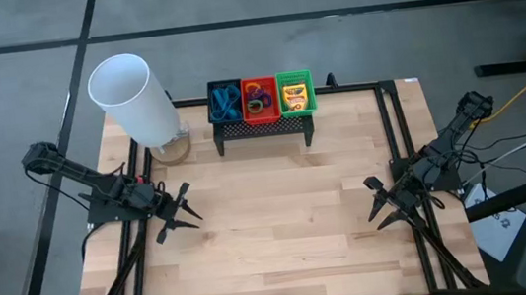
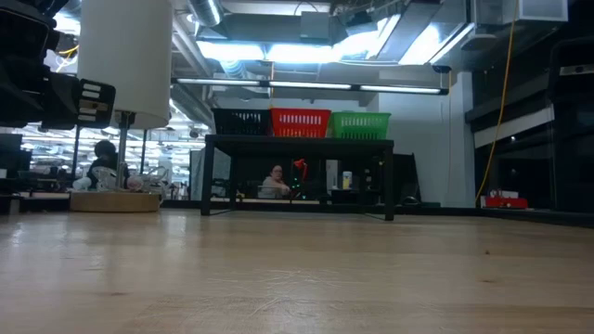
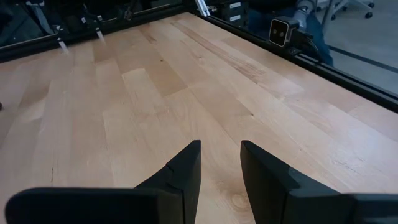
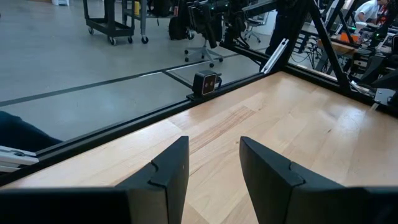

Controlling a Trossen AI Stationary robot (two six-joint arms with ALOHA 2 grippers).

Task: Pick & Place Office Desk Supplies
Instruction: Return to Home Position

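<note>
At the table's far middle, three small mesh baskets stand in a row on a black mesh stand [image 1: 263, 130]. The black basket [image 1: 225, 102] holds blue-handled scissors [image 1: 226, 99]. The red basket [image 1: 260, 99] holds purple and orange loops. The green basket [image 1: 296, 94] holds a yellow-and-green crayon box [image 1: 294, 94]. My left gripper [image 1: 188, 206] hovers open over the table's left side, its fingers [image 3: 186, 168] with only bare wood between them. My right gripper [image 1: 376, 201] hovers open at the right side, and nothing lies between its fingers [image 4: 168, 165].
A big white cylinder [image 1: 133, 98] stands on a round wooden base at the far left corner, next to the stand. A black frame rail [image 1: 395, 132] runs along the table's sides. Bare wood lies between the two grippers. People sit in the room beyond the table [image 2: 275, 181].
</note>
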